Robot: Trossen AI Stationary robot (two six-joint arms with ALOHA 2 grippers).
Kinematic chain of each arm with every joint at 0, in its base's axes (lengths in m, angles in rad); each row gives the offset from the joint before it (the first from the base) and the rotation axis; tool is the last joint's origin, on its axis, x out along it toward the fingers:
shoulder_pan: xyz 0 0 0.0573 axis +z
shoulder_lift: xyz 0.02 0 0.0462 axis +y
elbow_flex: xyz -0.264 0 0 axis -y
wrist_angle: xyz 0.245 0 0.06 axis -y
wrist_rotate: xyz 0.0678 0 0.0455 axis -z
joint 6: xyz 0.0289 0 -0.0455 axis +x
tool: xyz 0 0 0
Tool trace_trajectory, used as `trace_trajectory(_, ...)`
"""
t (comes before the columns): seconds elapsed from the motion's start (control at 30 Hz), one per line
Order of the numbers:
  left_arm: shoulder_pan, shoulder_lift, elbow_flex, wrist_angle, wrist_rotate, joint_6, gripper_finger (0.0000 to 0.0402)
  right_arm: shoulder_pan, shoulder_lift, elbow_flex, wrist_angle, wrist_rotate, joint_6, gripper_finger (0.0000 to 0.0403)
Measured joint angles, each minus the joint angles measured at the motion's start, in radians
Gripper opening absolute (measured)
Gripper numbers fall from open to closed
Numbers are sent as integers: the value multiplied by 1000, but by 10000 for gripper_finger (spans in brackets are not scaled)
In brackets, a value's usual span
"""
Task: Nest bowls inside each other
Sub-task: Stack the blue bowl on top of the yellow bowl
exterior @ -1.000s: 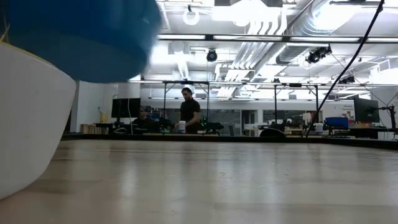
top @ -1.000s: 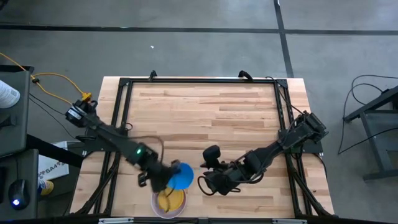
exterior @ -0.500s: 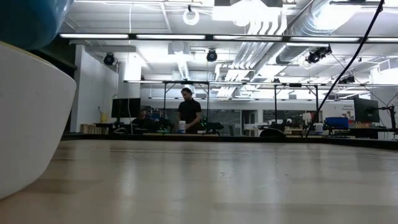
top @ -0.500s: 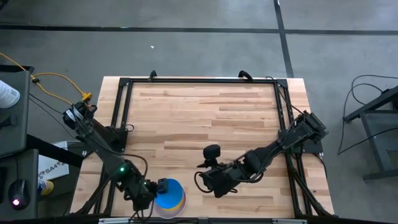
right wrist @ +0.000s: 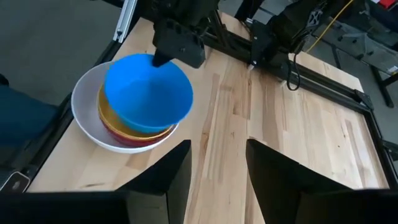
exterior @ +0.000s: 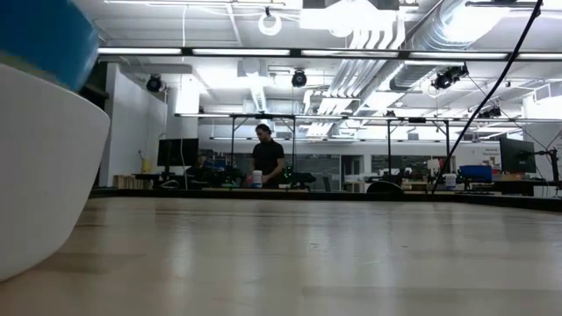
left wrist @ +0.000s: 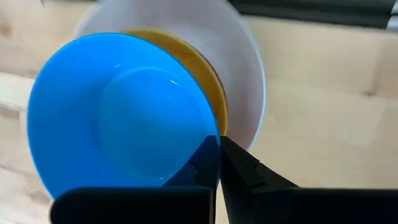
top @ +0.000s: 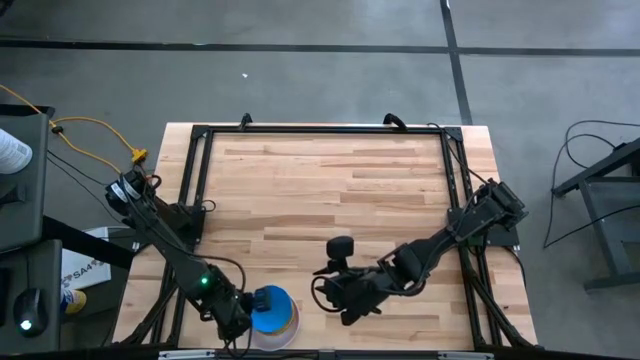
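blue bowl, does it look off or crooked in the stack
Yes. The blue bowl sits tilted and off-centre over the yellow bowl in the white bowl, not seated; the left gripper is shut on its rim.

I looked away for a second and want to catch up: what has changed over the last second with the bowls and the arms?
The left gripper, shut on the blue bowl, carried it from beside the stack toward the table's front edge, over the yellow bowl in the white bowl. It has not let go. The right gripper stayed open, waiting mid-table; the stack did not move.
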Motion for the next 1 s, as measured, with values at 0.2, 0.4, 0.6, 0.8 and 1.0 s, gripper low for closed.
trace_trajectory(0.2,0,-1,0,69,66,1,0,0,0,0,-1,0,0,146)
trace_trajectory(0.4,0,-1,0,63,74,0,0,0,0,-1,-1,0,0,146)
trace_trajectory(0.6,1,9,0,59,80,30,0,0,0,-1,-1,0,0,146)
trace_trajectory(0.8,1,26,-41,78,56,62,0,2,1,-1,0,-1,30,146)
trace_trajectory(1.0,0,26,-62,129,16,77,3,6,1,-1,1,-1,35,146)
